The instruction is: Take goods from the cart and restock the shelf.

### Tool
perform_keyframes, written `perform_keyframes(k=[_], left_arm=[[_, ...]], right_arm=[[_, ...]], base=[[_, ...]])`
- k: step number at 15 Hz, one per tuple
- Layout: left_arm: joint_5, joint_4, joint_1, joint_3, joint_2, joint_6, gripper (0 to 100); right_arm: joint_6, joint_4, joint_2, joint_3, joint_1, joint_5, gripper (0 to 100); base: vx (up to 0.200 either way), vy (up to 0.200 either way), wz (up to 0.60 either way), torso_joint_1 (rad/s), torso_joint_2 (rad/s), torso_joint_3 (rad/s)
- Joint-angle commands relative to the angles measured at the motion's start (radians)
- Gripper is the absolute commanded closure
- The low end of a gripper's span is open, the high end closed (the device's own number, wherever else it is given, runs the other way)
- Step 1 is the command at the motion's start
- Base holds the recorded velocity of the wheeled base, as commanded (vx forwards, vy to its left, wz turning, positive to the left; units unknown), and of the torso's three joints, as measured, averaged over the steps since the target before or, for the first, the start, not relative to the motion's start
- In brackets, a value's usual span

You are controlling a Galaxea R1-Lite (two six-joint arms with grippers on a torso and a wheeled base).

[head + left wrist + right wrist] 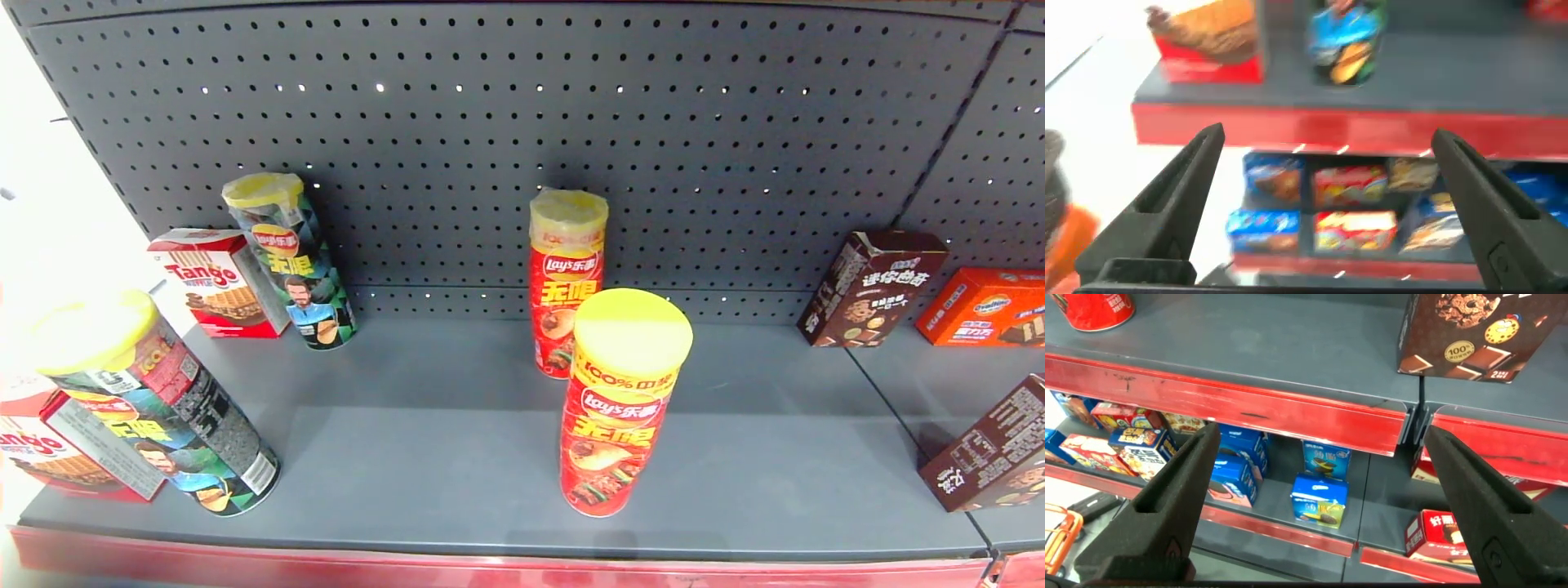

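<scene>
Both my left gripper (1327,135) and right gripper (1323,431) hold their fingers wide apart, empty. Just ahead runs the red front lip of the shelf (424,425), its gray board slightly above them. The left faces the end with the wafer box (1208,41), the right the brown box (1470,335).

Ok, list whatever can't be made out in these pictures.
- Head view: the wafer box at front left is cut by the left edge and half covered by the teal can.
- Head view: the brown box at front right is cut by the right edge.
- Left wrist view: the lower-shelf packs are too blurred to identify.
- Right wrist view: the red can is cut by the top edge.
</scene>
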Motion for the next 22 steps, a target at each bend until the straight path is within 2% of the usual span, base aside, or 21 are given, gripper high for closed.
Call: perform_keyframes(k=[1,2,3,4,5,6,10,11,12,13,14,15,16,19,22], left_arm=[[-0.005,0.011,-0.002,-0.018,0.008,0.02,0],[-0.005,0.011,-0.002,-0.018,0.006,0.02,0],[-0.064,0.0,-0.003,0.002,0.006,0.034,0],[-0.1,-0.011,-0.003,0.011,0.006,0.048,0],[-0.195,-0.032,-0.003,0.017,0.006,0.074,0],[-0.219,-0.031,-0.003,0.017,0.006,0.081,0],[-0.215,-0.031,-0.003,0.017,0.006,0.078,0],[-0.215,-0.029,-0.005,0.017,0.008,0.078,0],[-0.215,-0.029,-0.003,0.017,0.008,0.078,0],[-0.215,-0.029,-0.005,0.017,0.008,0.078,0],[-0.215,-0.029,-0.005,0.017,0.008,0.078,0],[-0.215,-0.029,-0.005,0.017,0.006,0.078,0],[-0.215,-0.031,-0.003,0.017,0.006,0.078,0],[-0.215,-0.029,-0.005,0.017,0.008,0.078,0],[-0.215,-0.028,-0.005,0.016,0.006,0.078,0]], right_arm=[[0.0,0.0,0.002,0.0,0.0,0.0,0],[0.0,0.0,0.002,0.0,0.0,0.0,0],[0.0,0.0,0.002,0.0,0.0,0.0,0],[0.0,0.0,0.002,0.0,0.0,0.002,0],[0.0,0.0,0.002,0.0,0.0,0.006,0],[0.0,0.0,0.002,0.0,0.0,0.006,0],[-0.01,-0.003,0.0,0.0,-0.02,-0.012,0],[-0.002,-0.032,0.035,-0.066,-0.026,-0.038,0],[0.07,-0.051,0.273,-0.285,-0.018,-0.048,0],[0.11,-0.066,0.37,-0.327,-0.01,-0.038,0],[0.09,-0.124,0.465,-0.407,0.017,-0.003,0],[0.076,-0.132,0.505,-0.422,0.028,0.008,0],[0.046,-0.179,0.621,-0.469,0.071,0.023,0],[0.035,-0.333,0.818,-0.499,0.232,0.023,0],[-0.068,-0.336,0.954,-0.586,0.306,0.028,0]], base=[[0.0,0.0,0.0,0.0,0.0,0.0],[0.0,0.0,0.0,0.0,0.0,0.0],[0.0,0.0,0.0,0.0,0.0,0.0],[0.0,0.0,0.0,0.0,0.0,0.0],[0.0,0.0,0.0,0.0,0.0,0.0],[0.0,0.0,0.0,0.0,0.0,0.0],[0.0,0.0,0.0,0.0,0.0,0.0],[0.0,0.0,0.0,0.0,0.0,0.0],[0.0,0.0,0.0,0.0,0.0,0.0],[0.0,0.0,0.0,0.0,0.0,0.0],[0.0,0.0,0.0,0.0,0.0,0.0],[0.0,0.0,0.0,0.0,0.0,0.0],[0.0,0.0,0.0,0.0,0.0,0.0],[0.0,0.0,0.0,0.0,0.0,0.0],[0.0,0.0,0.0,0.0,0.0,0.0]])
